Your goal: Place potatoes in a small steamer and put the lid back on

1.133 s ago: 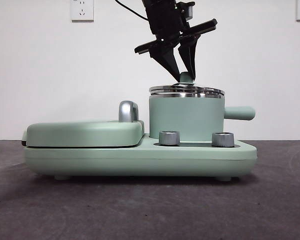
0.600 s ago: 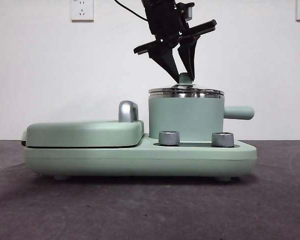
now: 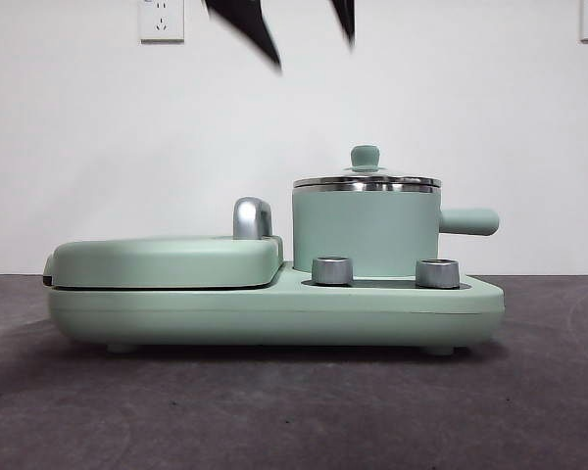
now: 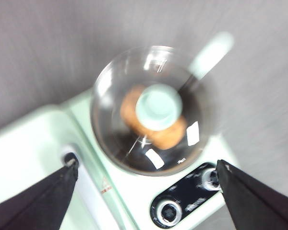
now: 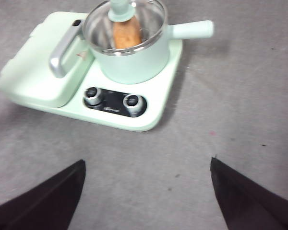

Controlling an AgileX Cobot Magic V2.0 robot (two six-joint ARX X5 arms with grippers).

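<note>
Left hand [image 4: 144, 191] hangs above the small steamer [image 3: 365, 230], its two black jaws spread wide apart and gripping nothing; in the front view only blurred dark tips of it [image 3: 294, 29] show at the top edge, well clear of the lid's knob. Its wrist view is smeared with blur, so fine detail is hard to read there.

Seated on the steamer's steel rim is the lid [image 3: 366, 180], a clear glass disc with a mint-green knob [image 3: 365, 157] standing upright at its centre. Through the glass, the potato [image 4: 175, 136] lies inside the steamer, partly hidden under the knob; in the right wrist view it [image 5: 126, 33] shows as an orange-brown shape below the lid [image 5: 116, 19].

The steamer stands on a mint-green cooker base [image 3: 274, 313], its stubby side handle [image 3: 468, 221] pointing away from the flat griddle cover [image 3: 167, 259] beside it. A chrome handle [image 3: 252, 217] rises between the cover and the steamer, and two metal dials [image 3: 332, 270] sit on the base just in front of the steamer.

Right hand [image 5: 146, 191] waits well apart from the steamer over the bare grey table [image 5: 240, 96], jaws wide apart and empty.
</note>
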